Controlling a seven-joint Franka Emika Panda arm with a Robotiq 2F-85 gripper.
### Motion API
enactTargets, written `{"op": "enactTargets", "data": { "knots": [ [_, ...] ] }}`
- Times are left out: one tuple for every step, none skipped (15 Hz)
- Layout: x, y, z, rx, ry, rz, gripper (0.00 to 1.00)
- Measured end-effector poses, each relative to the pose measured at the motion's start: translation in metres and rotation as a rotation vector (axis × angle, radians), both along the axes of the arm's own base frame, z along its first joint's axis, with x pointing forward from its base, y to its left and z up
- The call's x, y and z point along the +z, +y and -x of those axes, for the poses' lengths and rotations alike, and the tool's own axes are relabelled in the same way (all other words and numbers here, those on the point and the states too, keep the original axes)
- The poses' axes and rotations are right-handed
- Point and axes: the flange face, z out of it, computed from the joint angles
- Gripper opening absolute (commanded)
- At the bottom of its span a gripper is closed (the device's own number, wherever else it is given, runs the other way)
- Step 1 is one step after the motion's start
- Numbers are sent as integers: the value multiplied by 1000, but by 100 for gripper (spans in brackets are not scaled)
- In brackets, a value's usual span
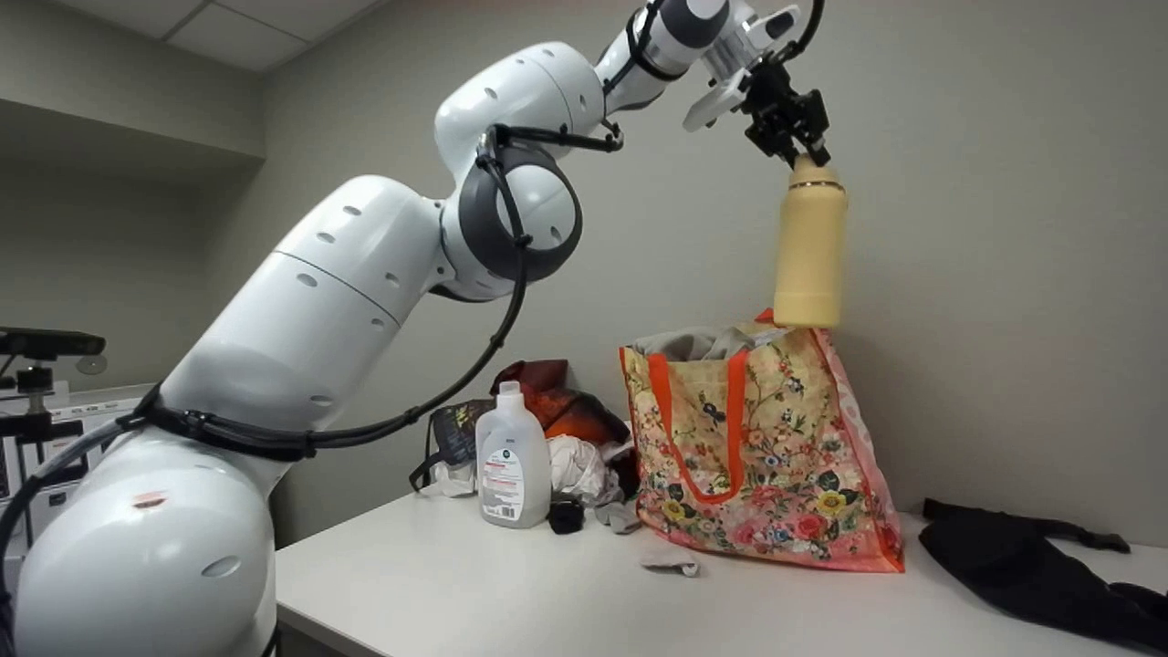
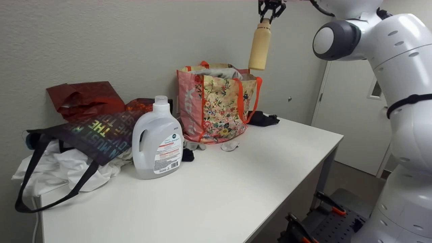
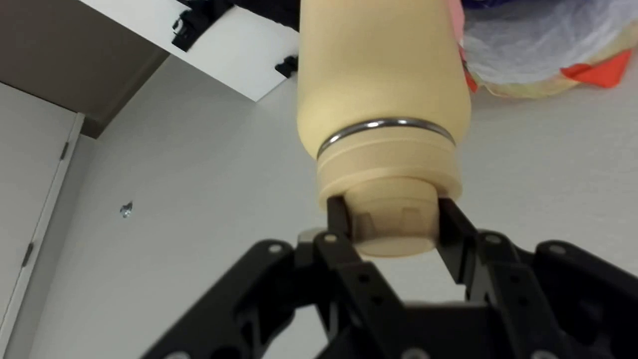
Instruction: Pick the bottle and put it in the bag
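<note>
The tall pale yellow bottle (image 1: pixel 810 246) hangs in the air, held by its narrow cap in my gripper (image 1: pixel 807 157). In the wrist view my gripper (image 3: pixel 391 214) is shut on the cap of the bottle (image 3: pixel 384 65). In an exterior view the bottle (image 2: pixel 260 47) hangs tilted below my gripper (image 2: pixel 266 19), its base just above the right end of the bag's rim. The floral bag (image 2: pixel 219 108) stands upright on the table with grey cloth in its mouth. In an exterior view the bottle's base overlaps the upper right edge of the bag (image 1: pixel 776 456).
A white labelled detergent bottle (image 1: pixel 513 461) stands beside the bag. A dark printed tote (image 2: pixel 101 131) and white cloth lie at the table's end. Black cloth (image 1: pixel 1031 566) lies on the bag's other side. A small grey cloth (image 2: pixel 230 145) lies before the bag. A wall stands behind.
</note>
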Motion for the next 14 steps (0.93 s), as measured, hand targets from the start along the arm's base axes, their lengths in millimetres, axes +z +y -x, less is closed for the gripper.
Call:
{"op": "enactTargets", "data": {
  "knots": [
    [13,12,3,-3,-43,-3,22],
    [23,24,5,-5,-86,-7,22],
    [33,35,6,-8,-129,-8,22],
    [39,46,5,-12,-168,-10,22],
    [43,54,3,-15,-202,-13,22],
    [45,63,-1,-17,-231,-14,22],
    [44,70,-6,-17,-255,-15,22],
    [41,77,-13,-16,-273,-13,22],
    [35,83,-21,-13,-288,-10,22],
    [27,89,-31,-8,-297,-7,22],
    [17,94,-41,-5,-304,-10,22],
    [6,98,-52,0,-312,-11,22],
    [-5,101,-63,4,-321,-14,22],
    [-18,104,-74,10,-332,-15,22]
  ]
}}
